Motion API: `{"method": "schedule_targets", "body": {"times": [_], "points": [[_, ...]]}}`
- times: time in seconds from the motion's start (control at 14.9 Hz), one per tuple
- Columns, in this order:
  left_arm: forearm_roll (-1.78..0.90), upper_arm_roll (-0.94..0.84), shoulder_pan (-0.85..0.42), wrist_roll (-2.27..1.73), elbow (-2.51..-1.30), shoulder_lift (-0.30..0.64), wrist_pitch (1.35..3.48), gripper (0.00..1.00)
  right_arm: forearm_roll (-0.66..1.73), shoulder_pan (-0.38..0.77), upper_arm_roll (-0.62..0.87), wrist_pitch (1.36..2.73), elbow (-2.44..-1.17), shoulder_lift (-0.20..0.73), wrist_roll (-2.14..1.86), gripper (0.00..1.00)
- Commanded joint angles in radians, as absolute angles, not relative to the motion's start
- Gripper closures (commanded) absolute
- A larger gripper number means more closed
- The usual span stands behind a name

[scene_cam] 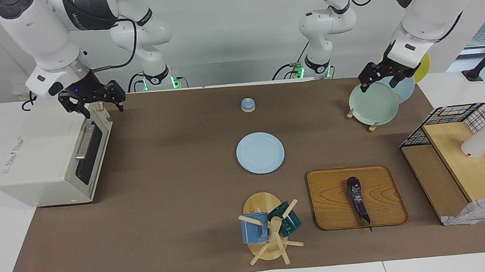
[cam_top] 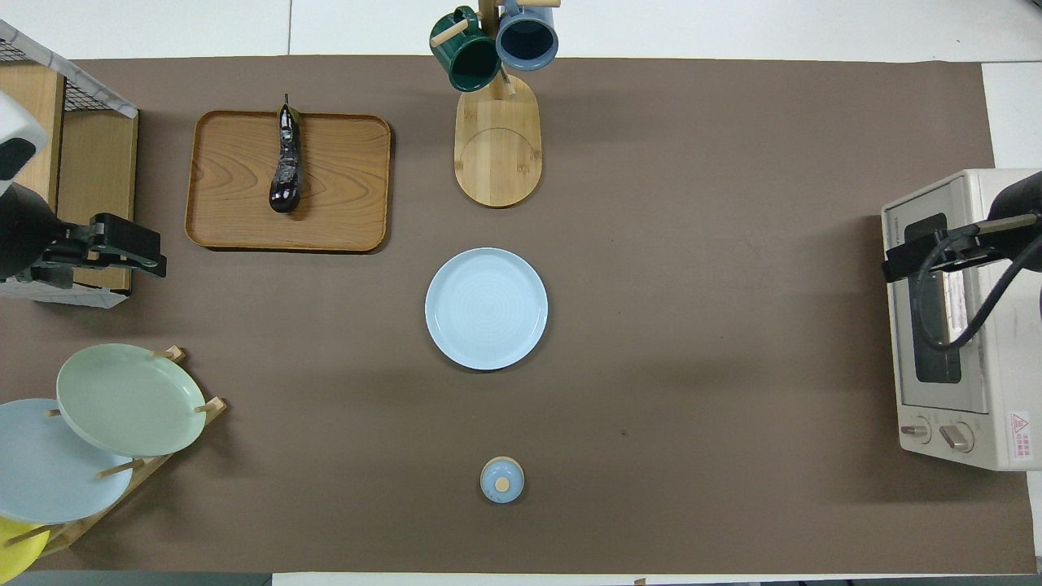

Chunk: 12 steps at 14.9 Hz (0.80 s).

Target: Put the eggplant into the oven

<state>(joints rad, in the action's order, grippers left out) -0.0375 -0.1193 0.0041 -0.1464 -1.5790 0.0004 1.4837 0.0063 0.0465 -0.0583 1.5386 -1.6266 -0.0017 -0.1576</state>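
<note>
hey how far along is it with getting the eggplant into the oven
Nothing looks done yet. The eggplant lies untouched on the wooden tray, and the oven door is shut. In hand: the right gripper hangs over the oven's top front edge, holding nothing; the left gripper hangs near the tray, also holding nothing. Left: open the door, pick up the eggplant, carry it over, put it in.

probably a robotics lab: two franka arms [scene_cam: 48, 43], staged kitchenware on brown mat [scene_cam: 178, 191].
</note>
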Motion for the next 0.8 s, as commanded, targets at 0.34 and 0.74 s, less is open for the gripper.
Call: {"method": "schedule_targets", "body": {"times": [0.34, 0.74], "points": [[-0.055, -0.124, 0.020, -0.123, -1.632, 0.032, 1.641, 0.00, -0.008, 0.048, -0.058, 1.546, -1.641, -0.011, -0.135, 0.00], [-0.048, -0.129, 0.015, -0.091, -1.589, 0.273, 1.857, 0.00, -0.008, 0.048, -0.058, 1.546, -1.641, -0.011, -0.135, 0.00]]}}
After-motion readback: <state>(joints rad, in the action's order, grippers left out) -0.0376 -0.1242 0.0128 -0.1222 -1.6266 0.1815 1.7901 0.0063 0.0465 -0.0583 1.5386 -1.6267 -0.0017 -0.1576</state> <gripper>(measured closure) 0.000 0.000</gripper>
